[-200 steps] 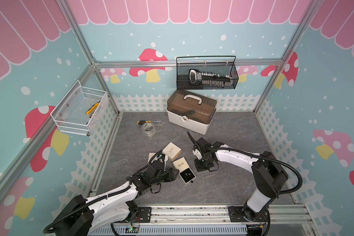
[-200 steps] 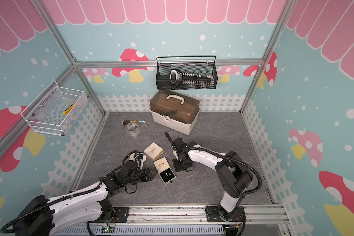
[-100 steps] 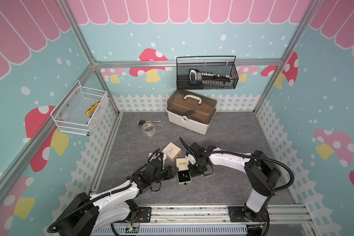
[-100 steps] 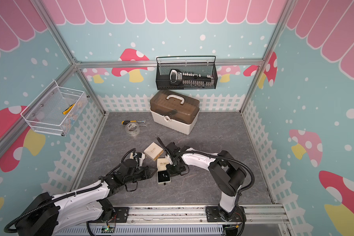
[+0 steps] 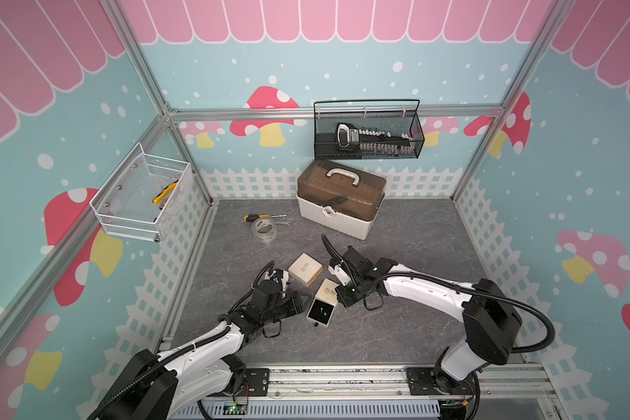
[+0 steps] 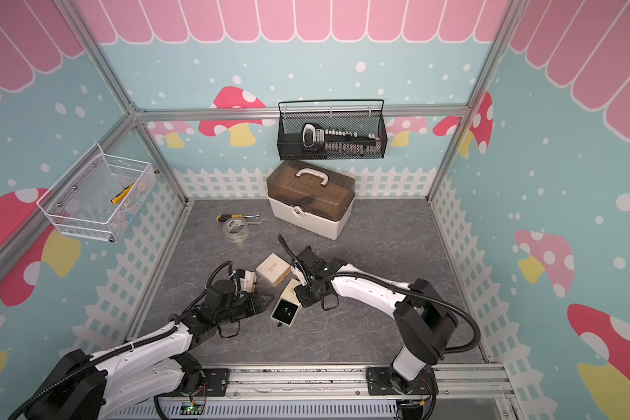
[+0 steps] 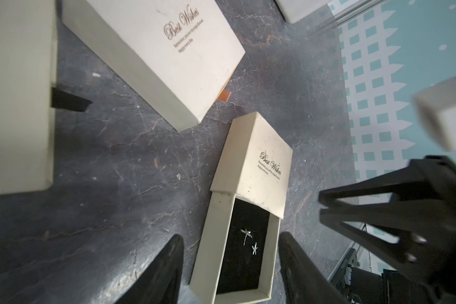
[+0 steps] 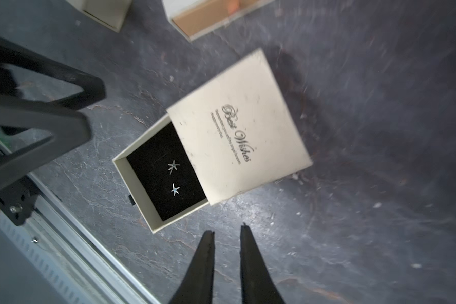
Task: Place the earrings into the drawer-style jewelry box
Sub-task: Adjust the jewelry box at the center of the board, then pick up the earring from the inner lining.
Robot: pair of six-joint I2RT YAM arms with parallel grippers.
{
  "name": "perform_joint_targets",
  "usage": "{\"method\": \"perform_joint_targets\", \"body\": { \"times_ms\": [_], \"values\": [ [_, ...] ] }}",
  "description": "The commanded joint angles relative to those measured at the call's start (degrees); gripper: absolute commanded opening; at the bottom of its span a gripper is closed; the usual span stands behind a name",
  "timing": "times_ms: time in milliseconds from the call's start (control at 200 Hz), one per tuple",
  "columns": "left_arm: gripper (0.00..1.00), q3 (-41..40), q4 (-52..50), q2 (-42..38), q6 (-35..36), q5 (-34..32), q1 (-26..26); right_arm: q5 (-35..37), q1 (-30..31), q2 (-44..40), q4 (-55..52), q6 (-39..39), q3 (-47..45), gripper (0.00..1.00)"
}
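The drawer-style jewelry box [image 5: 327, 291] is a small cream sleeve lying at the front centre of the floor. Its black-lined drawer [image 5: 321, 313] [image 6: 285, 312] is pulled out toward the front. Both star-shaped earrings [image 7: 246, 233] [image 8: 173, 165] lie loose on the lining. My left gripper [image 7: 230, 234] [image 5: 303, 303] is open just left of the drawer, and in the left wrist view its fingers frame the drawer's open end. My right gripper [image 8: 226, 229] [image 5: 342, 299] hovers beside the sleeve's right edge, its jaws slightly parted with nothing between them.
A larger cream box [image 5: 305, 269] lies just behind the jewelry box, and a third one [image 5: 282, 274] sits by my left wrist. A toolbox [image 5: 341, 200], tape roll [image 5: 264, 229] and screwdriver [image 5: 255, 217] stand further back. Wire baskets [image 5: 368, 134] [image 5: 142, 196] hang on the walls.
My right gripper swung left over the jewelry box, then drew back slightly, and its jaws parted a little. The box shifted left and turned. The left arm hardly moved.
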Motion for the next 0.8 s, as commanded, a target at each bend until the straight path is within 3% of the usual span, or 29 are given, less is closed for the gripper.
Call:
{"method": "perform_joint_targets", "body": {
  "times_ms": [0, 80, 240, 475, 795],
  "values": [
    [0.59, -1.0, 1.6, -1.5, -0.3, 3.9, 0.3, 0.6, 0.0, 0.8, 0.1, -10.0, 2.4, 0.22],
    [0.59, -2.7, -0.4, -4.3, -1.1, 4.1, 0.2, -2.6, 0.8, 5.0, -3.6, -15.4, 6.5, 0.18],
    [0.61, -5.9, -6.6, -12.8, -2.7, 1.6, 0.5, -1.2, 3.7, 9.0, -5.3, -22.1, 10.4, 0.13],
    [0.63, -11.3, 1.3, -18.0, -6.9, 5.8, 0.6, -0.9, 6.4, 14.5, -8.3, -27.0, 15.2, 0.17],
    [0.65, -11.9, 4.8, -16.6, -5.7, 7.1, 0.5, 0.5, 8.0, 19.9, -9.5, -27.7, 18.4, 0.24]
  ]
}}
